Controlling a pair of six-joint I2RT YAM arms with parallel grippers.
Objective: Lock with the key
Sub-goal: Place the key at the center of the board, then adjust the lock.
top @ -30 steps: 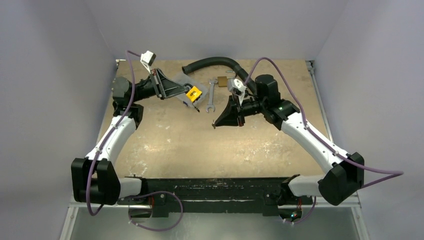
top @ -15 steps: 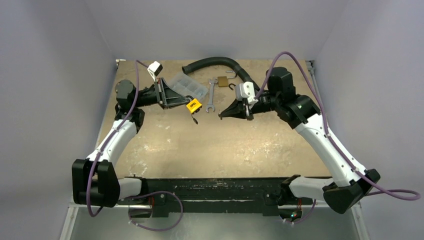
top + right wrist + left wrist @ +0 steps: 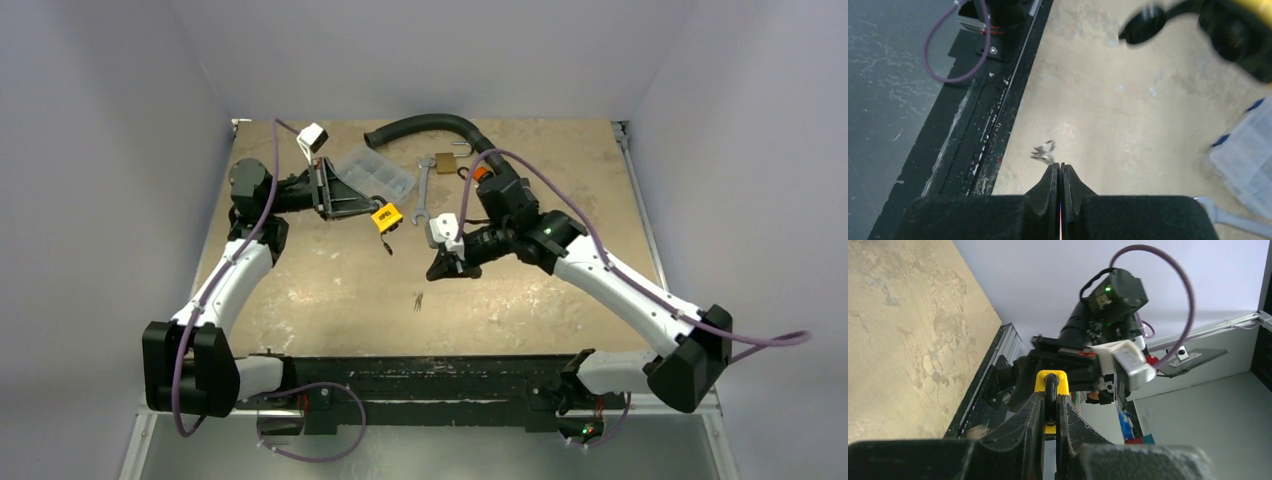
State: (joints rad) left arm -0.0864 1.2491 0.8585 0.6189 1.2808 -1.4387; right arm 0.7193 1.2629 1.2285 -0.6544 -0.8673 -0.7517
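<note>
My left gripper [image 3: 374, 207] hangs above the table's left-middle, shut on the black shackle of a yellow padlock [image 3: 388, 214]. In the left wrist view the shackle sits pinched between the jaws [image 3: 1049, 397], with the yellow padlock [image 3: 1062, 379] beyond them. A black tab [image 3: 387, 240] dangles under the lock. My right gripper [image 3: 433, 272] is shut with nothing between its jaws [image 3: 1060, 166]. A small silver key [image 3: 418, 299], blurred in the right wrist view [image 3: 1044, 151], is in mid-air just past those fingertips, apart from them.
At the back are a brass padlock [image 3: 446, 162], a wrench [image 3: 422, 190], a clear plastic box [image 3: 378, 172] and a black hose [image 3: 430, 125]. The black rail [image 3: 420, 370] runs along the table's near edge, close below the key.
My right arm swung down and toward the near edge, away from the yellow padlock. The silver key now shows in mid-air, apart from the right gripper. The left gripper barely moved.
</note>
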